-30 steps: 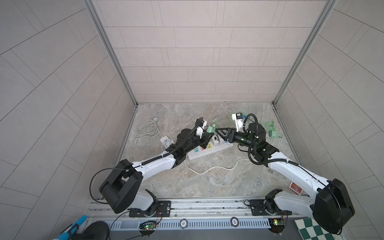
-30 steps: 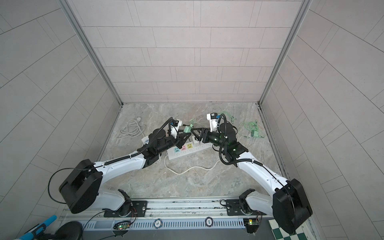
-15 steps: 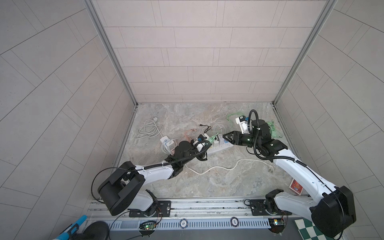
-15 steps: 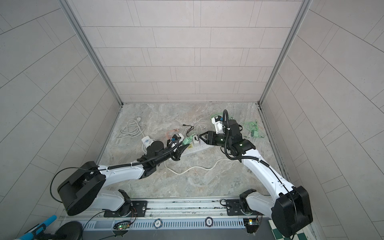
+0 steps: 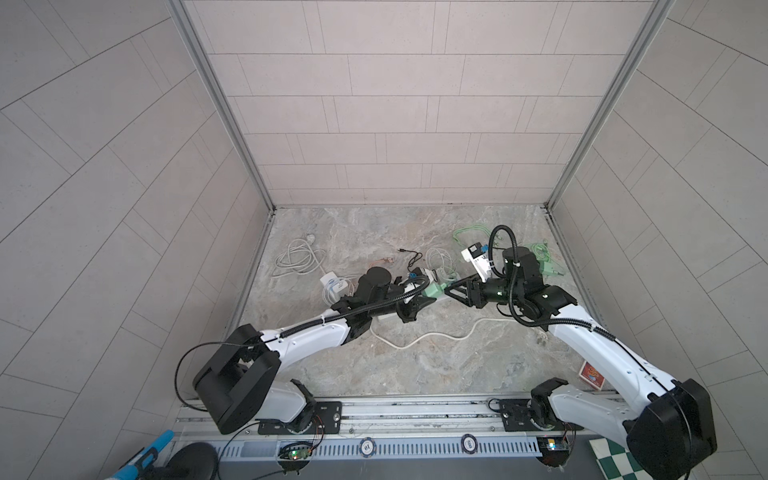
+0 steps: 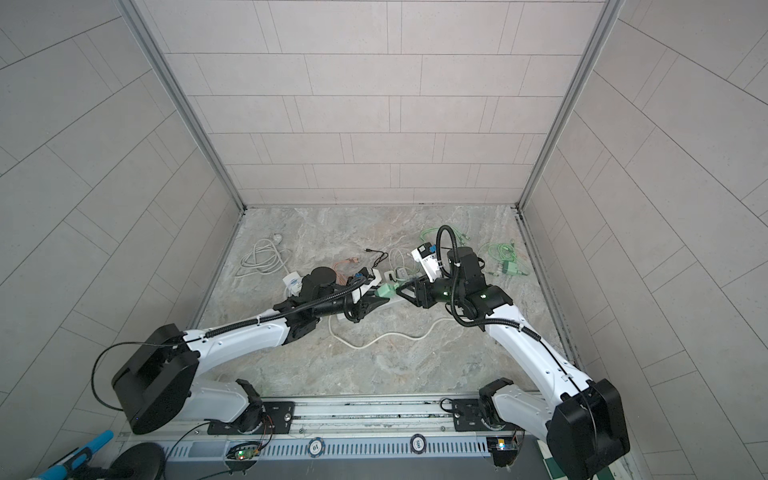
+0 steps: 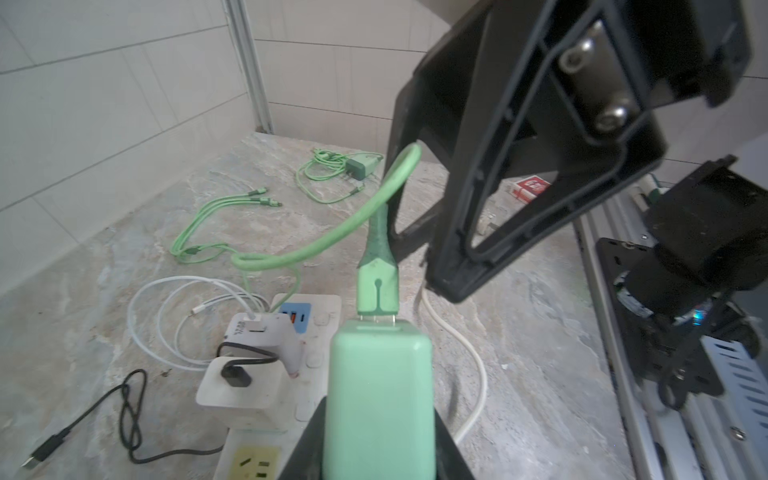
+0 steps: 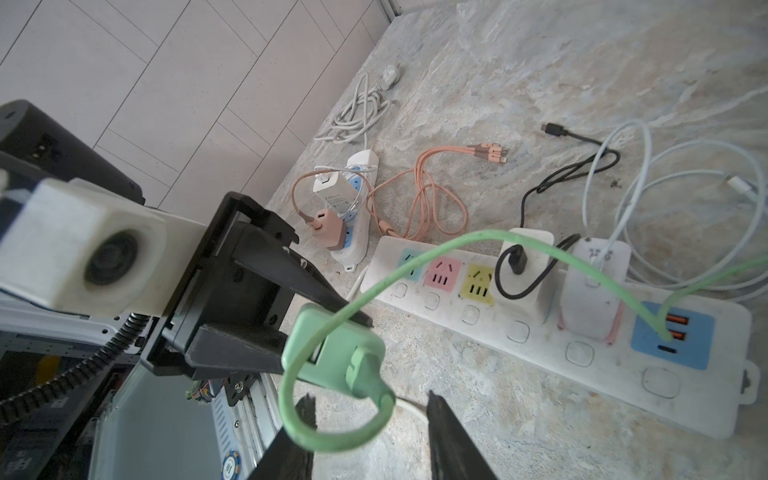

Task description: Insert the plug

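Observation:
My left gripper (image 7: 378,440) is shut on a pale green charger block (image 7: 380,395), held above the white power strip (image 7: 320,324). A green USB plug (image 7: 377,286) sits in the block's end with a sliver of metal showing. Its green cable (image 8: 457,245) loops away toward the strip's blue USB panel (image 8: 681,357). My right gripper (image 8: 372,411) faces the block, open, one finger on each side of the plug (image 8: 361,370) and cable loop, gripping nothing. In both top views the left gripper (image 5: 419,301) (image 6: 374,301) and right gripper (image 5: 449,289) (image 6: 401,289) meet tip to tip at mid-floor.
Two white chargers (image 8: 528,266) stand plugged into the long strip (image 8: 540,357). A smaller strip (image 8: 357,249) with a pink adapter lies beyond, amid pink, black and white cables. A second green charger (image 7: 361,164) with coiled cable lies near the right wall. A red box (image 5: 590,372) sits front right.
My left gripper has carried the green block forward and to the right. The right gripper pulled back to the right, now faces the block, and its jaws have narrowed.

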Motion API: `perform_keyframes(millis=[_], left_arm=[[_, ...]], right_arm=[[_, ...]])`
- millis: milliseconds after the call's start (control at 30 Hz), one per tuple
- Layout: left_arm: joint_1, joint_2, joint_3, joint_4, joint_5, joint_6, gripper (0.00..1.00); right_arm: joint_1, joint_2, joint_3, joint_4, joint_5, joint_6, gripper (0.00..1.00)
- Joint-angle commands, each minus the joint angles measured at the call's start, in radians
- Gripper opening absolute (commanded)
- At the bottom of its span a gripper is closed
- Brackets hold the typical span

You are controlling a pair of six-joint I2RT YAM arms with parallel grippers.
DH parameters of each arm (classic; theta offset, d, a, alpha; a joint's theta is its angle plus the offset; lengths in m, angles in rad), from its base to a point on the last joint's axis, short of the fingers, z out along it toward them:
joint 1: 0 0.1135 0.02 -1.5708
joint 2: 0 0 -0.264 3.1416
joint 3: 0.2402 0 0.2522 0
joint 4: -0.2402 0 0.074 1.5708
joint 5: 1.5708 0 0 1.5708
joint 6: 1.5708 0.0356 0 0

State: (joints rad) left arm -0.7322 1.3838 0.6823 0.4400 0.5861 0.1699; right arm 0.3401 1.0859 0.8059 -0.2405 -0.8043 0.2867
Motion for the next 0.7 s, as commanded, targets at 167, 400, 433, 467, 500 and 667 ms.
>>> perform_keyframes(millis=[167,400,433,467,500,667], left_arm=[[0.074,-0.006,0.034,-0.006,0.279,-0.101,0.22],[0.122,-0.007,0.079,-0.087,0.397,-0.113,0.22],[0.122,-0.008,0.079,-0.086,0.41,-0.113,0.21],[0.121,-0.012,0.076,-0.084,0.415,-0.113,0.22],[0.121,-0.014,0.073,-0.084,0.417,-0.114,0.21],[0.123,-0.025,0.066,-0.116,0.412,-0.092,0.21]], right_arm=[[0.05,-0.029,0.005,0.016,-0.043,-0.113,0.44],[0.127,-0.021,0.009,0.012,-0.033,-0.164,0.48],[0.133,-0.021,0.014,0.015,-0.028,-0.167,0.48],[0.137,-0.018,0.02,0.012,-0.018,-0.17,0.48],[0.136,-0.015,0.027,0.005,-0.012,-0.176,0.48],[0.137,0.006,0.069,-0.022,-0.02,-0.207,0.48]])
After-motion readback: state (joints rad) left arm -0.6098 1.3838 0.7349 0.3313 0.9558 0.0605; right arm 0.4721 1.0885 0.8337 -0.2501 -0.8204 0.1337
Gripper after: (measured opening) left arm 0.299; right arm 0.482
